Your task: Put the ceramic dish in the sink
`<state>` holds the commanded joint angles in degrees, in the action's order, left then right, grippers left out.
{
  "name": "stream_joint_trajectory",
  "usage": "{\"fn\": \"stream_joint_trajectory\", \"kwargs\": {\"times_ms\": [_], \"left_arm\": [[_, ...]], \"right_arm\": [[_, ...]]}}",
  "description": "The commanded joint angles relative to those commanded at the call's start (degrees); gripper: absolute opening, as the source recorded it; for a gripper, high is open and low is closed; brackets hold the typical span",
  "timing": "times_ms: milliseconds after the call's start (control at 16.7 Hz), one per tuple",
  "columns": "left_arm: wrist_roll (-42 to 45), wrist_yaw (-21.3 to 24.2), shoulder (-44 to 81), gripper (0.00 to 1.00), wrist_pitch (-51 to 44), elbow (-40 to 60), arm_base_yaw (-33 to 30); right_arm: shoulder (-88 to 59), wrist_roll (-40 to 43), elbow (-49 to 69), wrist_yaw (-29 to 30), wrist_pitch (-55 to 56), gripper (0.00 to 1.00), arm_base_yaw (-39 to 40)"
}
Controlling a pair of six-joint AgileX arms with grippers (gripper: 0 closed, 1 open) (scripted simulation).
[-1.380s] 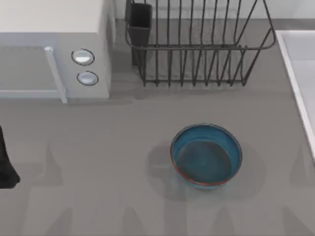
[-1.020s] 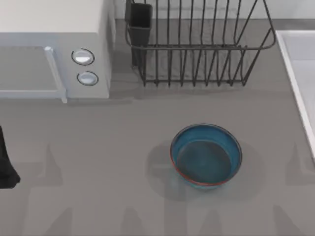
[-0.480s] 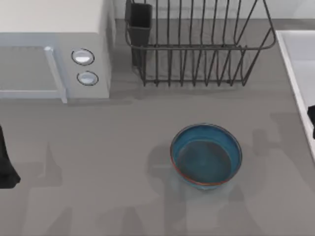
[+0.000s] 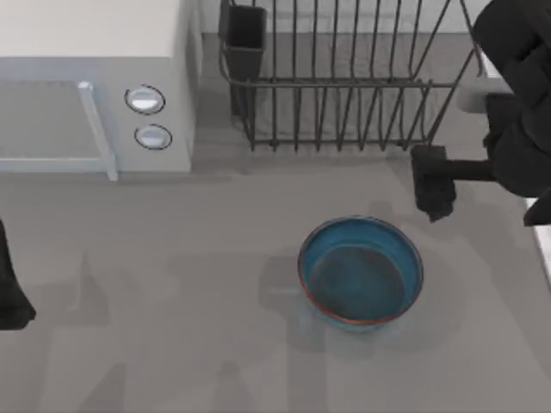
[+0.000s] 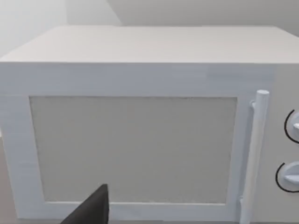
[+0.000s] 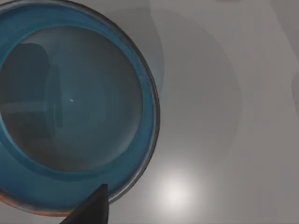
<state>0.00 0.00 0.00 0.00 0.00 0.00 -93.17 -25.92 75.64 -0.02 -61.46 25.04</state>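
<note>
The ceramic dish is a round blue bowl with a dark inside, standing upright on the grey counter, right of the middle. The right wrist view looks straight down on the ceramic dish from close above. My right gripper hangs over the counter just beyond the bowl's far right rim, apart from it, with its dark arm reaching in from the upper right. A narrow strip of the sink's pale rim shows at the right edge; the arm hides most of the sink. My left arm stays parked at the left edge.
A white microwave stands at the back left, and the left wrist view faces its door. A black wire dish rack with a dark cup stands behind the bowl. Open counter lies in front of and left of the bowl.
My right arm has swung in from the right edge to above the counter, just beyond the bowl's far right side. The bowl and my left arm have not moved.
</note>
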Motion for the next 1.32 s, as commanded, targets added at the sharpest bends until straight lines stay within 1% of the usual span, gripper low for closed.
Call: {"fn": "stream_joint_trajectory", "kwargs": {"times_ms": [180,300,720,900,1200,1320], "left_arm": [[0.0,0.0,0.0,1.0,0.0,0.0,0.0],[0.0,0.0,0.0,1.0,0.0,0.0,0.0],[0.0,0.0,0.0,1.0,0.0,0.0,0.0],[0.0,0.0,0.0,1.0,0.0,0.0,0.0],[0.0,0.0,0.0,1.0,0.0,0.0,0.0],[0.0,0.0,0.0,1.0,0.0,0.0,0.0]], "right_arm": [[-9.7,-2.7,8.5,0.0,-6.1,1.0,2.7],[-13.5,-3.8,12.0,0.1,-8.6,1.0,3.8],[-14.9,-4.2,13.2,0.1,-9.3,1.0,4.0],[-16.0,-4.2,10.1,0.1,-5.3,1.0,4.2],[-19.8,-4.4,1.1,0.1,8.2,1.0,4.4],[-20.7,-4.5,-1.3,0.1,11.1,1.0,4.4]]}}
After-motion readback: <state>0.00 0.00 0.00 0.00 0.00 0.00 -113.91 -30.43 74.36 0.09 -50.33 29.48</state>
